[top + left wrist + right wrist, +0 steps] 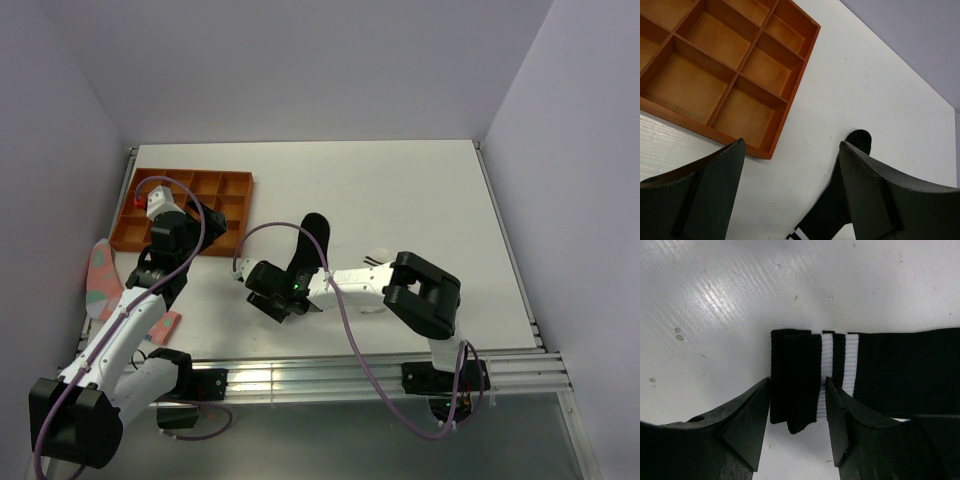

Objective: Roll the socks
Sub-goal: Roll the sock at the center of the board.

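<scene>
Right fingers (pixel 747 430): spread, dark wedges set low over the white surface (pixel 420 190), one just past the end of the black sock's cuff, the other over its white stripes. Only the left one sits just beside the cuff's end edge, and I cannot tell whether either finger touches it.
Black sock: flat near the middle of the surface. The cuff, with two white stripes, lies toward the near edge, and its end looks doubled over. The toe points to the far wall.
White sock (pixel 378 258): just right of the black one, mostly hidden under the right arm (pixel 420 290), with its black stripes showing.
Left fingers (pixel 705 200): spread wide, with white surface showing in the gap, held above the surface by the tray's near corner.
Orange tray (pixel 799 75): divided into compartments and set toward the far-left corner, well apart from both socks.
Pink fabric (pixel 100 280): at the left edge, beside the left arm (pixel 120 340).
Open room: a broad white stretch runs from the sock's toe to the far wall and out to the right edge.
Edges: metal rails (pixel 350 365) line the near side, and pale walls stand close on the other three.
</scene>
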### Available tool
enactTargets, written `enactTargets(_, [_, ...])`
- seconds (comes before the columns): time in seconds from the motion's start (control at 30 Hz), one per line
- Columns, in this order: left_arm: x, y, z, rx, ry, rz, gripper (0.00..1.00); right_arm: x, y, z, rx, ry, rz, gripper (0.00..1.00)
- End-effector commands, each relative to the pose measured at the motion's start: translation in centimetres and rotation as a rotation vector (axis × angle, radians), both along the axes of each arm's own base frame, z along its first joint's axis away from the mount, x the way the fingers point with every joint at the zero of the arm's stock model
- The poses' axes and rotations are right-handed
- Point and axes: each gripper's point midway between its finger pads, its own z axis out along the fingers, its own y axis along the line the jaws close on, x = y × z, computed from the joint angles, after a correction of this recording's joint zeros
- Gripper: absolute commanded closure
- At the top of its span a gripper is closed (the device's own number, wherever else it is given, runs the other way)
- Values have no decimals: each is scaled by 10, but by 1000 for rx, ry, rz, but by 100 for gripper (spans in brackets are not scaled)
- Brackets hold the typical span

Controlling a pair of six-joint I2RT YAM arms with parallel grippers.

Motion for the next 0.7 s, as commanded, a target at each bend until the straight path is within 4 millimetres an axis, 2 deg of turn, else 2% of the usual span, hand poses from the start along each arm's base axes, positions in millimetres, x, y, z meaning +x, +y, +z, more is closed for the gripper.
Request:
enactTargets(0.0, [1, 0, 11, -13, -44, -9, 19, 10, 9, 12, 26, -35, -16, 45])
enactTargets(0.2, [0, 2, 7, -11, -33, -6, 19, 7, 6, 7, 9, -24, -23, 45])
enactTargets(0.67, [0, 0, -2, -22, -19, -13, 20, 8, 0, 15, 7, -36, -49, 45])
